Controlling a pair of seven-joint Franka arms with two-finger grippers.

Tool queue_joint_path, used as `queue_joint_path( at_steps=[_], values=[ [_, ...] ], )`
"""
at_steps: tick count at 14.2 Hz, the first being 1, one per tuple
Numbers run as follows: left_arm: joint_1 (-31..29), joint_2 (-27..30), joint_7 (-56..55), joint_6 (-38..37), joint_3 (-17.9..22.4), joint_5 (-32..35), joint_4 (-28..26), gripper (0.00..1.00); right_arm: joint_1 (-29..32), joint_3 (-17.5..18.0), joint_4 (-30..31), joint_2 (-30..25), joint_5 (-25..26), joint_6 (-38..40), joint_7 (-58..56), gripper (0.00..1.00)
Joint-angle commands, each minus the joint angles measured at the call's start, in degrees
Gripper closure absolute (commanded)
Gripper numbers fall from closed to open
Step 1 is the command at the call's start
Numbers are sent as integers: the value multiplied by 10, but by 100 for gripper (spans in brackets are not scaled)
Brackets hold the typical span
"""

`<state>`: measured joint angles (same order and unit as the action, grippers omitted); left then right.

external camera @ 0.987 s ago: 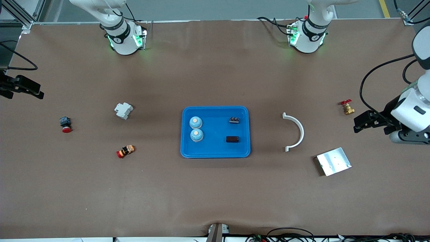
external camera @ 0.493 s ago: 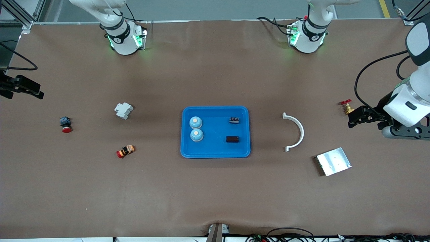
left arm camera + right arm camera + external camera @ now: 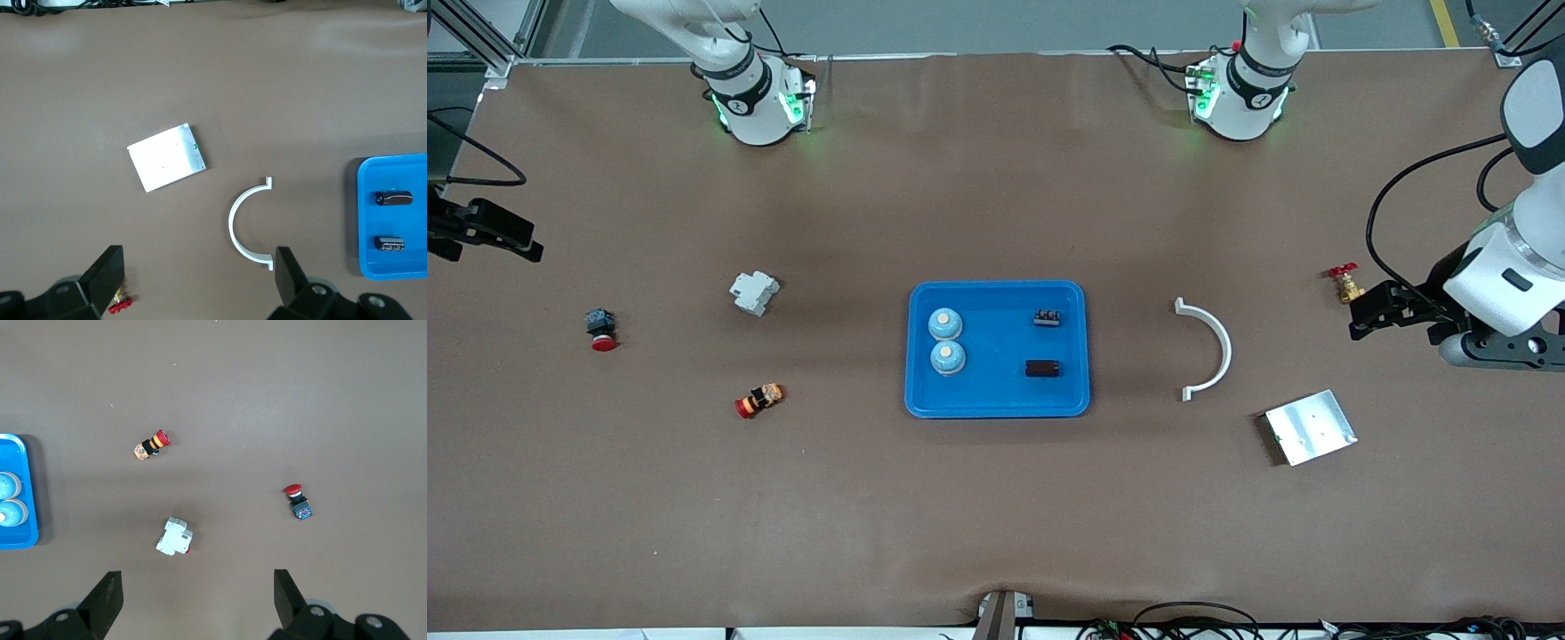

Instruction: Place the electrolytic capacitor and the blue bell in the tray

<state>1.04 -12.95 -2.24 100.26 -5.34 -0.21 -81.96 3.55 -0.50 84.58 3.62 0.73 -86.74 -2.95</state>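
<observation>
Here the capacitor [image 3: 1042, 368] lies in the tray [image 3: 997, 405], long axis toward each arm's end; both tools gape empty.

A brown paper-covered worktop [image 3: 996, 516] filled the scene; grey floor [image 3: 978, 22] showed at twelve o'clock, black cables [image 3: 1192, 618] at six.

left gripper [image 3: 1356, 317]: jaws apart, empty, raised at its end of the counter | right gripper [image 3: 532, 250]: jaws apart, empty, raised at its end
</observation>
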Motion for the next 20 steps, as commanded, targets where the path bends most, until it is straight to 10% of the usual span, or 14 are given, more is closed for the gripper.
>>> queue_joint_path(
  at_steps=[1, 20],
  values=[
    [9, 8, -13, 6, 2, -12, -11, 0, 9, 4, 2, -6, -11, 3, 2, 0],
    [34, 1, -69, 17, -12, 9, -10, 0, 9, 4, 2, -6, -11, 3, 2, 0]
  ],
)
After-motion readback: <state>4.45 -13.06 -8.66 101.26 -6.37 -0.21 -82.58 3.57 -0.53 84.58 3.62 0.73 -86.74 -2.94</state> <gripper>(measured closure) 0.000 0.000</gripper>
